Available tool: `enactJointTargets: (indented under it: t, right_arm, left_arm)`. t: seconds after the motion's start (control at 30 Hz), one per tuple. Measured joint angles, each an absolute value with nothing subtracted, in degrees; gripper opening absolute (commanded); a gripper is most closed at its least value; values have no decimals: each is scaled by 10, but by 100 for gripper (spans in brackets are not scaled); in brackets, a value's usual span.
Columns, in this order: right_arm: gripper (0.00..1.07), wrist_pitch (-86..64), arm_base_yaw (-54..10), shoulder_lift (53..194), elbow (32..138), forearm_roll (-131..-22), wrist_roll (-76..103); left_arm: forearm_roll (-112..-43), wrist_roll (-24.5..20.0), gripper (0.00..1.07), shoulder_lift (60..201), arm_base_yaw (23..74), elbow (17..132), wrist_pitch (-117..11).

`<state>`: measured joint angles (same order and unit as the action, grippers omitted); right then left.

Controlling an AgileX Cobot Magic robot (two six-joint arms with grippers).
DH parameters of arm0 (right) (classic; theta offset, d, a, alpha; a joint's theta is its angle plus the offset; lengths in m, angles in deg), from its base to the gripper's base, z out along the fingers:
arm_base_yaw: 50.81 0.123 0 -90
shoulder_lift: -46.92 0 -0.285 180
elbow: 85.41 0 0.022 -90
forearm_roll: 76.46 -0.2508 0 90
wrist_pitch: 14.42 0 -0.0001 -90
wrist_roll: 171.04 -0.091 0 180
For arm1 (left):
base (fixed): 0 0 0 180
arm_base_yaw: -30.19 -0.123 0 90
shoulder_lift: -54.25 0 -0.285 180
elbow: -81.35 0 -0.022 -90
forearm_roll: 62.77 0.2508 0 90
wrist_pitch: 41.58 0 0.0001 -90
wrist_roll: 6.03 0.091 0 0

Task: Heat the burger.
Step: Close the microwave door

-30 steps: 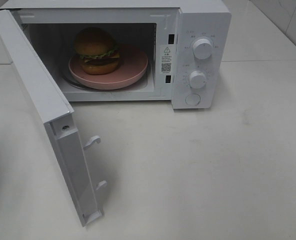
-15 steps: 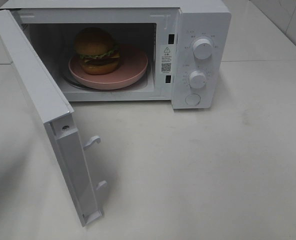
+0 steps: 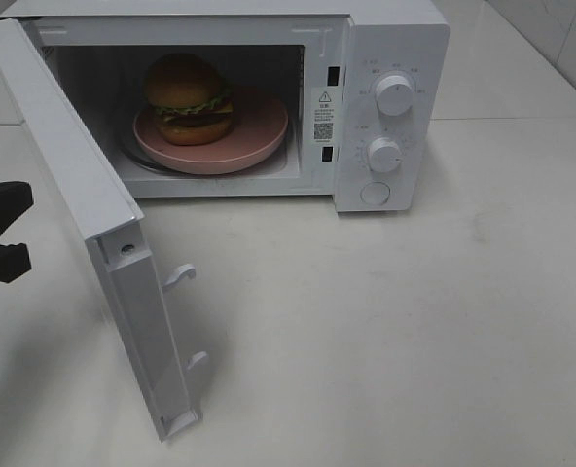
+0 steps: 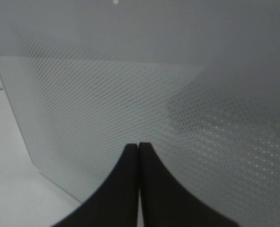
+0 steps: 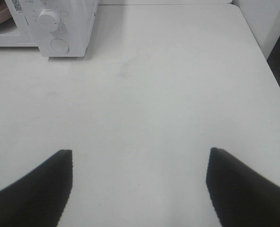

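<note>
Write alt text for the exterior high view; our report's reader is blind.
A white microwave stands on a table with its door swung wide open, a burger on a pink plate inside. The left gripper shows at the left edge, beside the door's outer face.

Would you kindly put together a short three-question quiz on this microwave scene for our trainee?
1. True or false: the microwave door is closed.
2. The burger sits on: A) a metal tray, B) a pink plate inside the microwave, C) a paper napkin.
3. Fill in: of the left gripper and the right gripper, the ___ one is shut.
Key: 1 false; 2 B; 3 left.
</note>
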<state>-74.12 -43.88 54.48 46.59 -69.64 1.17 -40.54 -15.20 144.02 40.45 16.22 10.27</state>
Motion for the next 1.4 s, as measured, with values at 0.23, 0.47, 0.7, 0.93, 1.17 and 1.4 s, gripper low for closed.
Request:
enactJointTargets:
  t: [0.23, 0.47, 0.7, 0.93, 1.17, 1.4]
  right_arm:
    - [76, -741, -439, 545, 466, -696, 12]
    - [76, -741, -439, 545, 466, -696, 12]
    - [76, -741, -439, 545, 465, -696, 12]
    - [76, -741, -439, 545, 465, -696, 12]
    - [76, -741, -439, 545, 465, -696, 12]
    - [76, -741, -439, 545, 465, -696, 12]
  left_arm:
    - [-499, -113, 0, 1473, 463, 174, 116]
    - [-556, -101, 0, 1512, 518, 214, 118]
    - [-632, -77, 0, 1561, 594, 271, 118]
    - [-693, -64, 0, 1596, 643, 321, 115]
    - [-773, -33, 0, 1646, 690, 404, 86]
    - [-841, 25, 0, 1679, 719, 469, 65]
